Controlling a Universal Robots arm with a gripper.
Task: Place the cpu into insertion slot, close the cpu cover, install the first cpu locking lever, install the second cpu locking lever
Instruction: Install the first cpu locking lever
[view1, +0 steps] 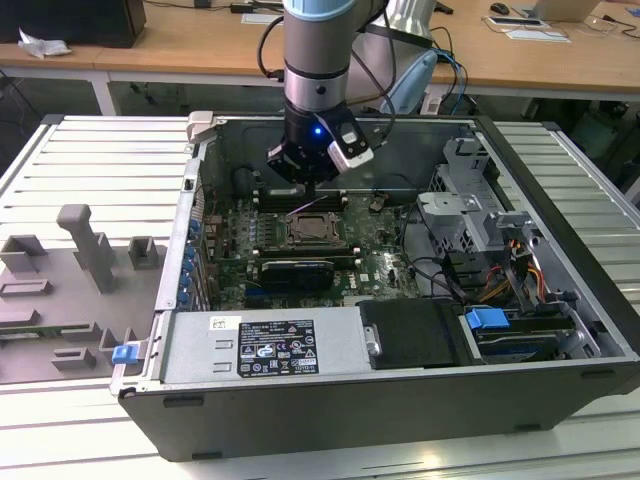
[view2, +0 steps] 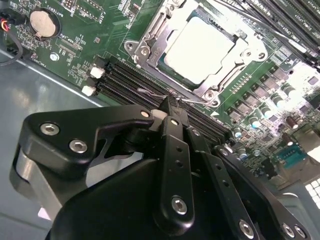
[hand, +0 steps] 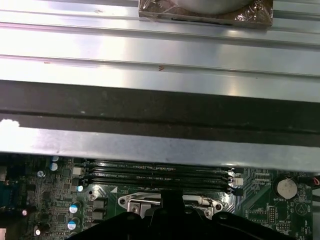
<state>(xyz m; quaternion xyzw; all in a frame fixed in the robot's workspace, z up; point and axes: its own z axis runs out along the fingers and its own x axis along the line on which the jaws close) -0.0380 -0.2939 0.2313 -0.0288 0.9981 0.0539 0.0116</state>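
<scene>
1. Half inside the open case (view1: 300, 420) in the exterior view: gripper (view1: 308, 187) hanging low over the green board (view1: 378, 268), just above the far edge of the slot (view1: 318, 230). Slot near the board's middle, with memory slots (view1: 290, 197) just behind it. Grey fixtures (view1: 88, 250) on the table at the exterior view's left, right beside the case.
2. Second wrist view: cpu (view2: 200, 42) seated flat in the slot, its pale top showing through the window of the cover (view2: 150, 42). Cover down flat around the chip. Thin wire lever (view2: 150, 92) still tilted up at the near edge of the cover, its free end out over the memory slots. Fingers (view2: 175, 150) drawn together with no gap showing, tips right at the lever. Cannot tell whether the wire is pinched or merely touched. Coin battery (view2: 42, 23) well off to one side on the board.
3. First wrist view: black gripper body directly over the cover's edge (hand: 135, 204), memory slots just beyond, then the case's metal wall (hand: 160, 145).
</scene>
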